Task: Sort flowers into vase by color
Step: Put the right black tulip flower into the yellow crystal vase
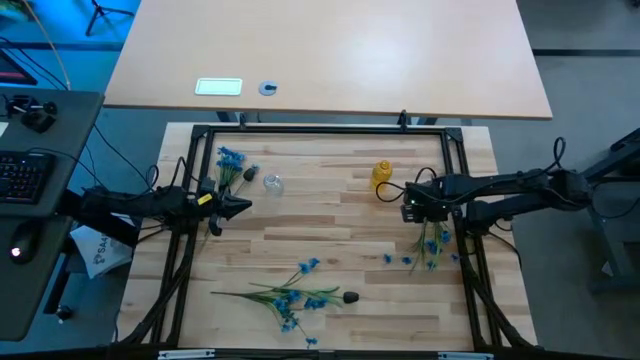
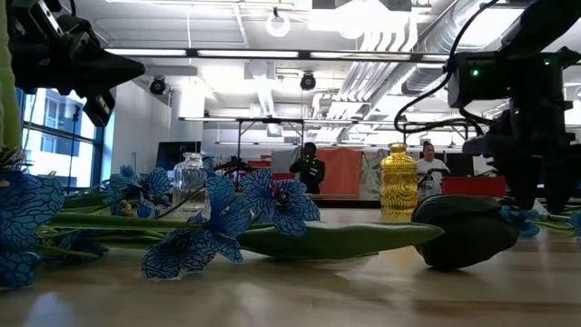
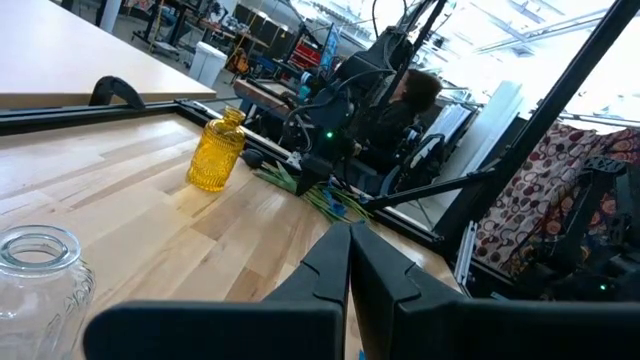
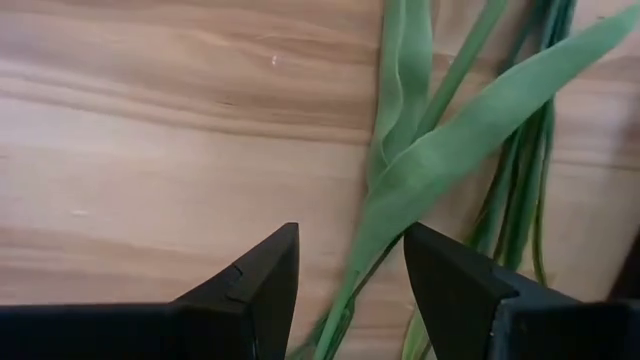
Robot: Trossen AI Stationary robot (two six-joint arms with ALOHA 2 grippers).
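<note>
A: Any text, label or number you can read here?
B: Only a few dark letters on the white bag [image 1: 98, 250] left of the table, too small and cut off to make out.
A: Anything else?
B: No, nothing legible.

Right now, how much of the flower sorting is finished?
Nothing looks sorted: the clear vase and yellow vase show no flowers. The right claw stands open over green stems, nothing gripped. The left claw is shut, empty. Blue sprigs and a dark bud remain on the table.
</note>
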